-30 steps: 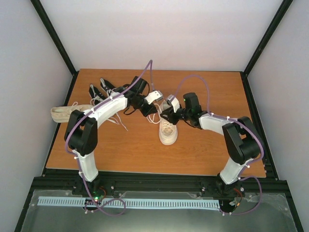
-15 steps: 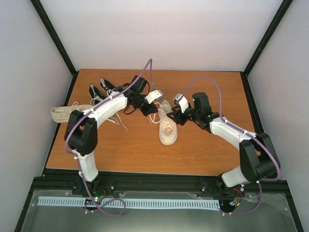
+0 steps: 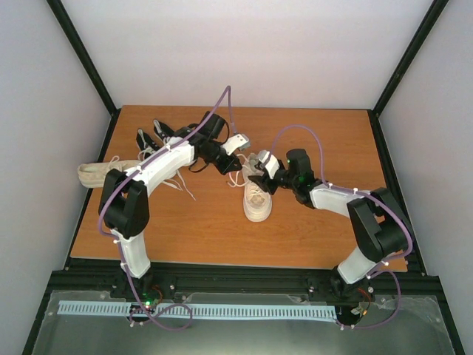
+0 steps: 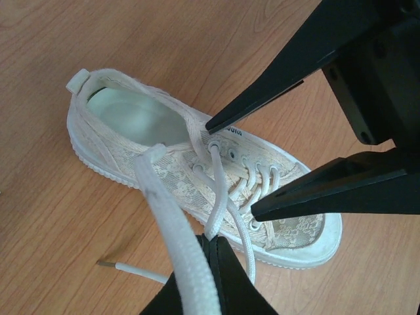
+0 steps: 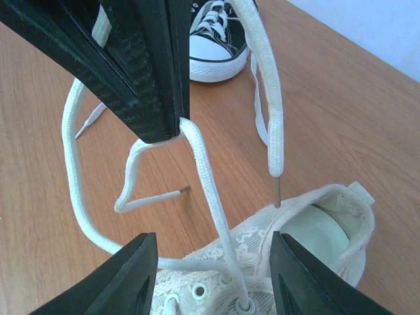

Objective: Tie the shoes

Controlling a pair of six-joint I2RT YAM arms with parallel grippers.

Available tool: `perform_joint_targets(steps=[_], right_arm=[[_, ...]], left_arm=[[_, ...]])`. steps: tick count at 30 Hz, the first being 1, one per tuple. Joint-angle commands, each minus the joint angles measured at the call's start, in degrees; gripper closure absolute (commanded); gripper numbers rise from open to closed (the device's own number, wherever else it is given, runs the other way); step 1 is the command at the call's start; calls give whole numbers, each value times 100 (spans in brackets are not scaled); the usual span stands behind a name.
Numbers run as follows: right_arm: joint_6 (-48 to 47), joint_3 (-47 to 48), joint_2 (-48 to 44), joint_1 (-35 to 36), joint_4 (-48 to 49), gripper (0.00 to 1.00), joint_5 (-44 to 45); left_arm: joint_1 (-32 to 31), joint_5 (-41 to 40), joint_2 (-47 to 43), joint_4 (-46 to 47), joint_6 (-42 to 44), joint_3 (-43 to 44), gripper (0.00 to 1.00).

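Moved: the right arm has swung back in, bringing the right gripper point(image 5: 211, 246) down over the cream lace sneaker point(image 3: 257, 201).
Left gripper point(image 4: 209, 252): fingers together, clamped on the sneaker's thick white lace point(image 4: 177, 216), holding it up off the shoe.
Right gripper: fingers apart, either side of the eyelet rows; I can't tell whether they touch.
Cream lace sneaker: upright mid-table point(image 3: 310, 229), toe toward the arm bases.
Others: second cream sneaker point(image 3: 100, 174) at the left edge; black canvas sneakers point(image 3: 148, 140) beyond it.

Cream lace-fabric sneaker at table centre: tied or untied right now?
Untied. The cream lace-fabric sneaker shows no knot; its white lace runs loose from the eyelets, one strand pinched in the left gripper.
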Motion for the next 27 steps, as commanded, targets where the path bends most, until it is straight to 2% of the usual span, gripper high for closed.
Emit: perform_joint_targets(steps=[1, 5, 11, 12, 16, 20, 24, 27], right_arm=[[-297, 215, 143, 48, 446, 53, -252], [-260, 216, 259, 70, 488, 62, -117], [-238, 400, 543, 150, 531, 66, 34], [-232, 428, 567, 157, 563, 69, 58], [-222, 325, 434, 157, 660, 95, 196], [-334, 32, 205, 157, 658, 97, 205], [-341, -6, 207, 153, 517, 97, 226], [-314, -26, 213, 151, 592, 97, 242]], left_arm=[[-29, 102, 35, -104, -81, 209, 99], [-33, 135, 60, -101, -35, 211, 99], [-35, 222, 131, -138, -9, 245, 99], [-35, 236, 138, -139, -2, 246, 99], [-34, 196, 152, -175, 43, 234, 99], [-33, -238, 202, -135, 165, 136, 99], [-35, -843, 421, -111, 330, 145, 83], [-34, -944, 466, -153, 509, 148, 71]])
